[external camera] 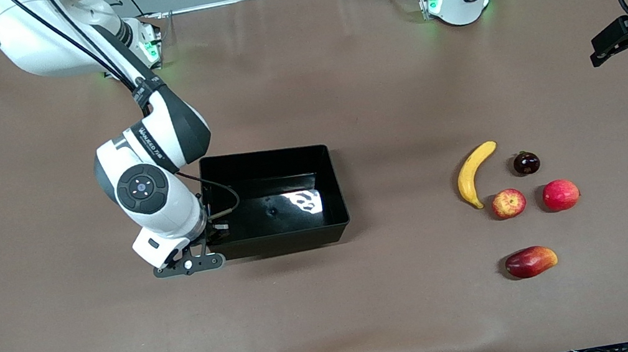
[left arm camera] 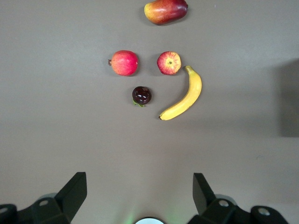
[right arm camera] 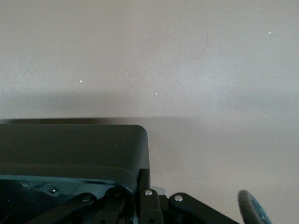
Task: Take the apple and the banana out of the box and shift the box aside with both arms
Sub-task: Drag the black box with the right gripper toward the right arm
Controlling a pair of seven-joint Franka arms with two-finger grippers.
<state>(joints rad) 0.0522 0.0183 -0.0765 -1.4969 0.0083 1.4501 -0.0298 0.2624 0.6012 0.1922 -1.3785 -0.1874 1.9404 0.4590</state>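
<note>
Item: box (external camera: 273,198). Shallow glossy black tray, empty, held up off the tabletop (external camera: 301,96) by the right tool toward the right arm's end. One bright reflection on its floor.

Item: banana (external camera: 475,173). Out of the box, lying on the tabletop toward the left arm's end, well apart from the box, just beside the apple.

Item: apple (external camera: 508,203). Mottled red and yellow, on the tabletop, between the banana and a plain red round fruit (external camera: 560,194).

Other fruit: a small dark round fruit (external camera: 526,162) farther from the front camera than the apple; an elongated red-yellow fruit (external camera: 530,261) nearer to it.

Item: right tool (external camera: 211,233). Raised, at the box's end wall on the right arm's side, jaws closed on the wall. The right wrist view shows the black wall (right arm camera: 74,144) right against the linkage, so it appears clamped on that wall.

Item: left tool (external camera: 626,38). Raised over bare tabletop at the left arm's end, jaws spread wide, holding nothing; its fingers (left arm camera: 72,189) frame the fruit group in the left wrist view. This arm waits.

Step in hand, by judgement: both fruits are out; moving the box aside is what remains. The next move calls for the left tool to take the free end wall, or for the right arm to move the box without tipping it.
</note>
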